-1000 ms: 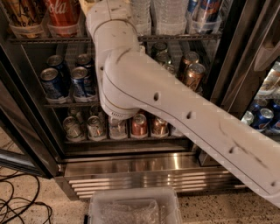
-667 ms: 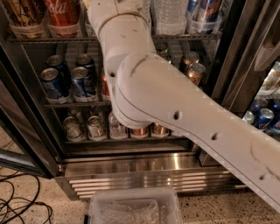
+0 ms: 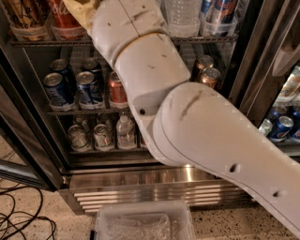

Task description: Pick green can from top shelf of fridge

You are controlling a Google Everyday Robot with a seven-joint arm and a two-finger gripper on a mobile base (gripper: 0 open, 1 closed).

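The fridge [image 3: 140,180] stands open in front of me, with dark wire racks. On the top shelf [image 3: 42,42], at the far left, a pale can with dark scribbly lettering, the green can [image 3: 21,14], sits in a clear cup holder. A red cola can [image 3: 63,16] stands to its right. My white arm [image 3: 187,122] crosses the middle of the view and rises past the top edge near the top shelf. The gripper is out of view above the frame.
Blue cans [image 3: 58,89] and a red can [image 3: 117,89] stand on the middle rack, copper cans [image 3: 208,75] at its right. Cans and a small water bottle [image 3: 125,131] fill the lower rack. A clear plastic bin [image 3: 143,222] and cables [image 3: 23,220] lie on the floor.
My arm has swung toward the camera and to the right. Its elbow now covers more of the middle and lower racks.
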